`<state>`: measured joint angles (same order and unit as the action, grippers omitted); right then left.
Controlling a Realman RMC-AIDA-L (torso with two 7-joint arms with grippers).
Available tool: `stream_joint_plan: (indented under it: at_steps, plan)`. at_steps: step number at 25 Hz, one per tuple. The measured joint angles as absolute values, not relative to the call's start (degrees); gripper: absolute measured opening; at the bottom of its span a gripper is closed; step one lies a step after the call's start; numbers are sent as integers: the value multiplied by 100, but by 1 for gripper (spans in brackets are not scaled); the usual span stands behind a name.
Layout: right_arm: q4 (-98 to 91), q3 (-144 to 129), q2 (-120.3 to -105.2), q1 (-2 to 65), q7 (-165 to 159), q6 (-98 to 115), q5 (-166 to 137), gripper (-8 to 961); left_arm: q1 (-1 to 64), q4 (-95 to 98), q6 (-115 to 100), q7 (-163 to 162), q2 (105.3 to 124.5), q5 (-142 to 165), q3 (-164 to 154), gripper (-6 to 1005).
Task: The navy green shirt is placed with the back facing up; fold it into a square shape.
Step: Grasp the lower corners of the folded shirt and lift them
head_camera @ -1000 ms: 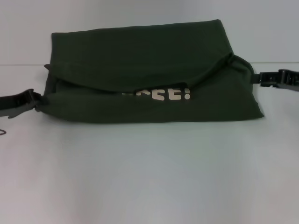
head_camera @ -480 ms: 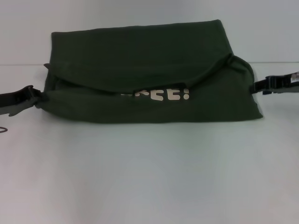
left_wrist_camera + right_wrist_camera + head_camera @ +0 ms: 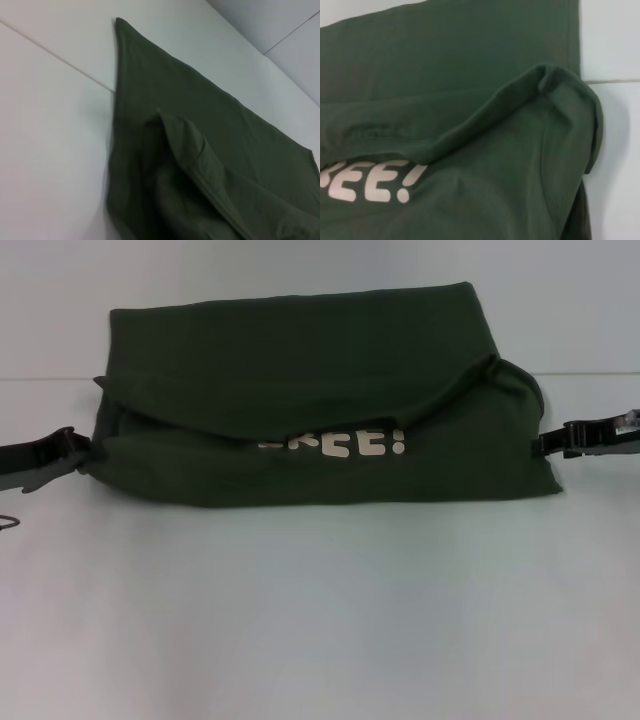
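Observation:
The dark olive-green shirt (image 3: pixel 310 400) lies folded into a wide band across the white table, with its upper layer draped over the lower one. White upright lettering (image 3: pixel 340 443) shows below the fold. My left gripper (image 3: pixel 72 452) is at the shirt's left edge, low on the table. My right gripper (image 3: pixel 548 441) is at the shirt's right edge. The left wrist view shows the shirt's side and a folded ridge (image 3: pixel 190 150) close up. The right wrist view shows the bunched fold corner (image 3: pixel 555 80) and the lettering (image 3: pixel 370 182).
The white table (image 3: pixel 320 620) stretches wide in front of the shirt. A seam line (image 3: pixel 590 373) runs across the table behind it. A thin dark wire shows at the left edge (image 3: pixel 6 521).
My right gripper has moved down along the shirt's right edge, toward the near corner. My left gripper has shifted only slightly at the left edge. The shirt has barely changed shape.

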<state>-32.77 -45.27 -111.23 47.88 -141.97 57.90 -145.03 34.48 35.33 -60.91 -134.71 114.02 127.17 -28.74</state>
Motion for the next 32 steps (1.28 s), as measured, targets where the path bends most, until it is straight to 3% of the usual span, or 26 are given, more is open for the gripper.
stream_joint_plan:
  at_steps: [14, 28, 32]
  plan:
    - [-2737, -5056, -11356, 4873, -14185, 4826, -14518, 467, 3463, 3542, -6082, -13472, 11411, 12717, -2874, 15]
    - [-2808, -5077, -11364, 4857, -14220, 4920, -14504, 382, 3446, 3562, -6077, -13488, 11414, 12717, -2874, 14]
    - [-2812, -5063, -11345, 4852, -14221, 4940, -14491, 147, 3434, 3576, -6076, -13495, 11416, 12718, -2874, 14]
